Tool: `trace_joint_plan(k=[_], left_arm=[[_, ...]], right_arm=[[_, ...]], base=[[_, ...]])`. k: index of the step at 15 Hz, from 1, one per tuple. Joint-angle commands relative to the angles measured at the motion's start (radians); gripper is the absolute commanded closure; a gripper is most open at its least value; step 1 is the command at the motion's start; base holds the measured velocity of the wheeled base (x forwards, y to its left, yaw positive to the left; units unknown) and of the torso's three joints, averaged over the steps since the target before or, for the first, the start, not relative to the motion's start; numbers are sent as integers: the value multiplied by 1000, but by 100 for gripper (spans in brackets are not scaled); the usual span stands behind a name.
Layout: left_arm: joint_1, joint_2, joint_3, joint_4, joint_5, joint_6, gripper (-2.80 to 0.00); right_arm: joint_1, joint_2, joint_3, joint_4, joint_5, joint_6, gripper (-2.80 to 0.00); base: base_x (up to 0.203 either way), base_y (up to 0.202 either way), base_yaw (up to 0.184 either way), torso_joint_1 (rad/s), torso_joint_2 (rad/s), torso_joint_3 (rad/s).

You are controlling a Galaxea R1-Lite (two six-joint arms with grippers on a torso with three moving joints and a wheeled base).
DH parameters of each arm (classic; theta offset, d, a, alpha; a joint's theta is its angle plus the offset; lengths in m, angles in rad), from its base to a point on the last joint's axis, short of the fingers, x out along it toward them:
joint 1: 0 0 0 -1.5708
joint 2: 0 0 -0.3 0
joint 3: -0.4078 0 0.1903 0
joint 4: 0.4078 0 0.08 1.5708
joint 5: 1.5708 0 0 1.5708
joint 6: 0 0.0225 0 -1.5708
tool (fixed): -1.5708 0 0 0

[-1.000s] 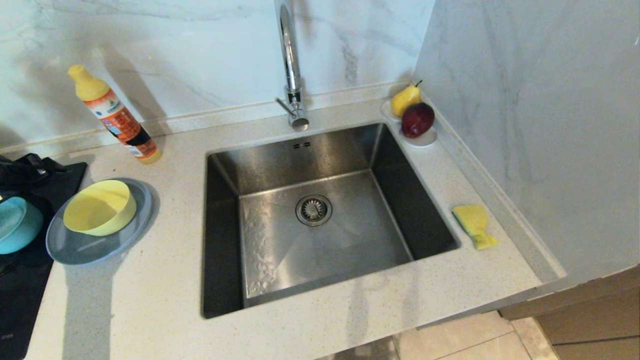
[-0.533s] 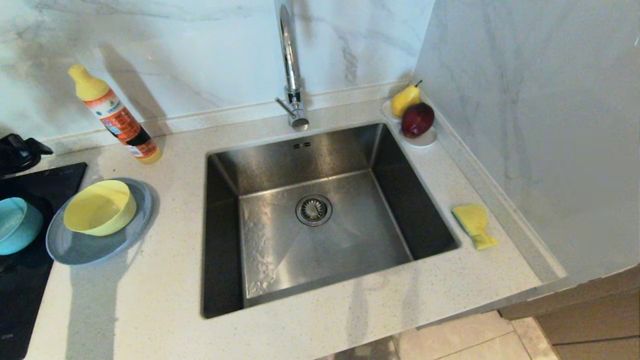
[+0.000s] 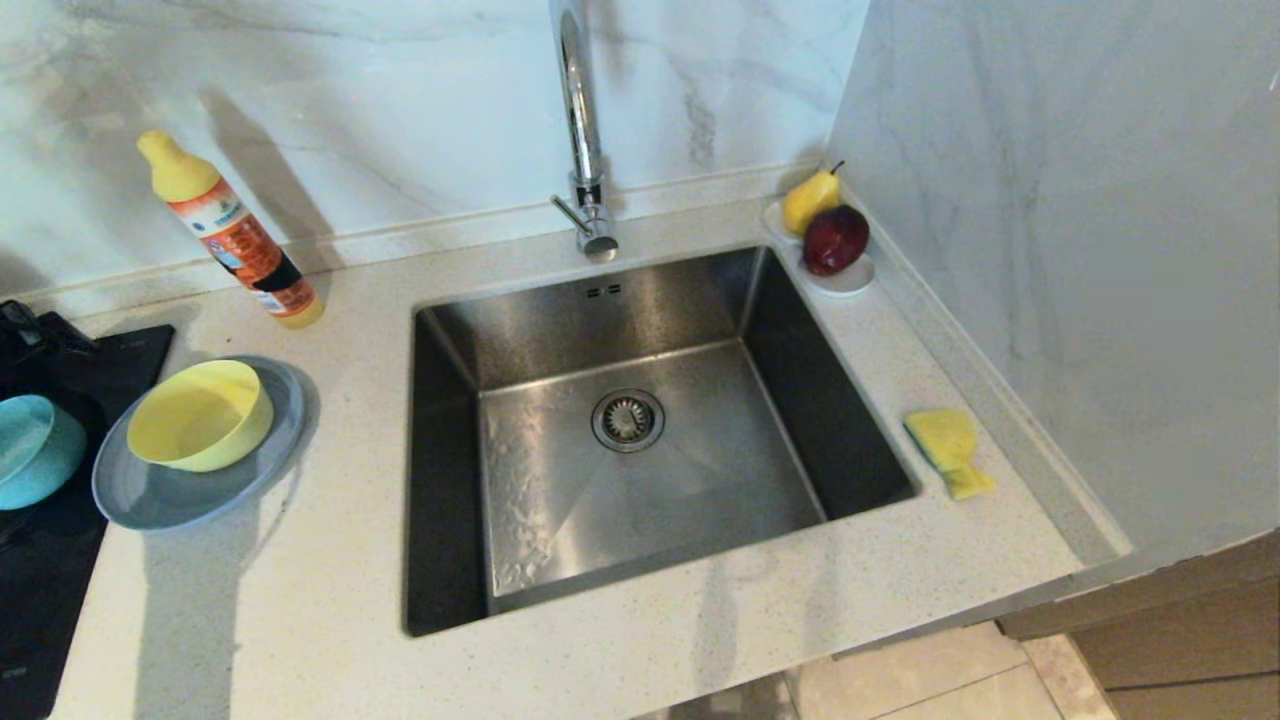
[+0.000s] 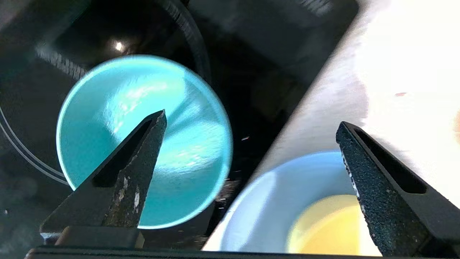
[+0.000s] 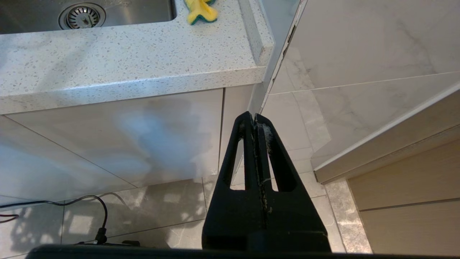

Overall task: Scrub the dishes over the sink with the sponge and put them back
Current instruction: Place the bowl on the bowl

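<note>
The small teal bowl [image 3: 30, 450] sits on the black cooktop at the far left. Right of it, the yellow-green bowl [image 3: 200, 415] rests in the grey-blue plate [image 3: 170, 495]. The yellow sponge [image 3: 950, 450] lies on the counter right of the sink [image 3: 700, 480]. My left gripper [image 4: 251, 120] hangs open and empty above the teal bowl [image 4: 143, 140] and the plate [image 4: 258, 216]; only a dark bit of it [image 3: 20, 325] shows at the head view's left edge. My right gripper [image 5: 254, 117] is shut and empty, parked just out past the counter front, with the sponge [image 5: 199, 10] far off.
A tall chrome tap [image 3: 580, 130] rises behind the sink. An orange detergent bottle [image 3: 235, 240] leans by the back wall. A white dish [image 3: 848, 282] with a pear and an apple sits in the back right corner. The cooktop [image 3: 40, 600] borders the counter on the left.
My left gripper has moved from behind the teal bowl to over it, near the left edge of the head view. The bowls, plate and sponge have not moved.
</note>
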State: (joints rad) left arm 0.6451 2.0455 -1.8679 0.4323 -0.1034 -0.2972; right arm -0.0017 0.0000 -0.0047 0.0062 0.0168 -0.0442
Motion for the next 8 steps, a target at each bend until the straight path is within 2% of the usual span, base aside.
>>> trace_joint_plan(k=[1, 8], left_arm=[[8, 53, 12, 5, 1, -3, -280], [10, 119, 10, 5, 0, -39, -280]], right_arm=[[0, 0, 0, 0, 0, 0, 0], [0, 0, 0, 0, 0, 0, 0]], base=[[0, 0, 0, 0, 0, 0], [0, 0, 0, 0, 0, 0]])
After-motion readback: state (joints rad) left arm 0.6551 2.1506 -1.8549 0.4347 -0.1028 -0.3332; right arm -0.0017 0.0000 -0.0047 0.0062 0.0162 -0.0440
